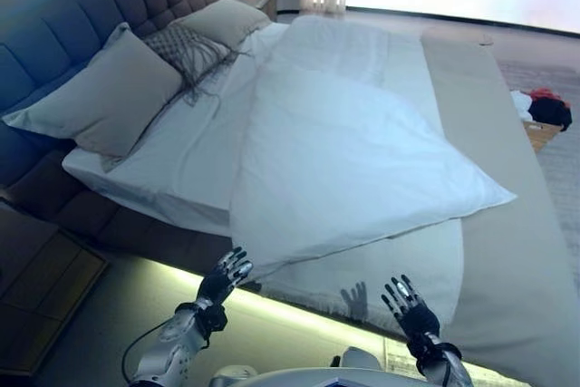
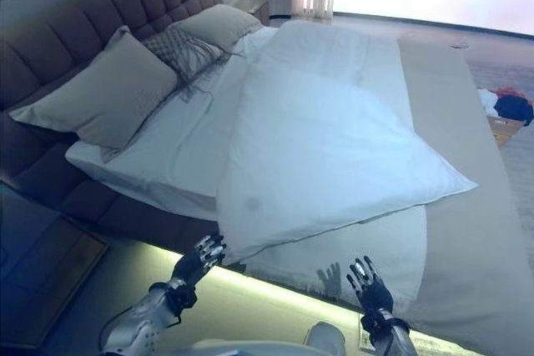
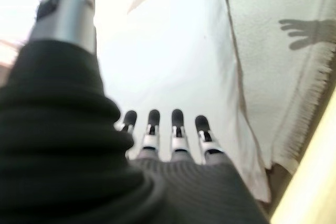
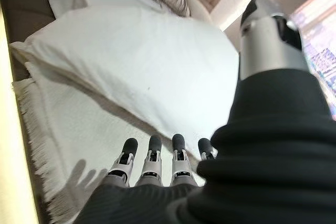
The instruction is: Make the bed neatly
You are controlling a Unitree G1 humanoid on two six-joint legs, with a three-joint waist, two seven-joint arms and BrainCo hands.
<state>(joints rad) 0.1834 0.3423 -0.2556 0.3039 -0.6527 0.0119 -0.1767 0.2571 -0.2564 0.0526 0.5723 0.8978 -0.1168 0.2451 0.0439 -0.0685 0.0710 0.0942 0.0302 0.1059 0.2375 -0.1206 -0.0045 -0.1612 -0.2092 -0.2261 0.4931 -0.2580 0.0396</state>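
Note:
A white duvet (image 1: 344, 160) lies folded back and askew across the bed, its near corner hanging over the bed's side edge. Under it a pale fringed blanket (image 1: 408, 269) covers the foot half. My left hand (image 1: 227, 276) hovers open just below the duvet's hanging corner, fingers straight, touching nothing. My right hand (image 1: 410, 307) is open too, fingers spread above the blanket's fringed edge. The wrist views show straight fingers (image 3: 177, 129) over the duvet and fingers (image 4: 152, 156) over the blanket (image 4: 79, 129).
Two large grey pillows (image 1: 109, 97) and a patterned cushion (image 1: 186, 47) lean on the tufted headboard (image 1: 82, 24). A nightstand (image 1: 36, 269) stands at lower left. A basket of clothes (image 1: 544, 120) sits on the floor beyond the bed.

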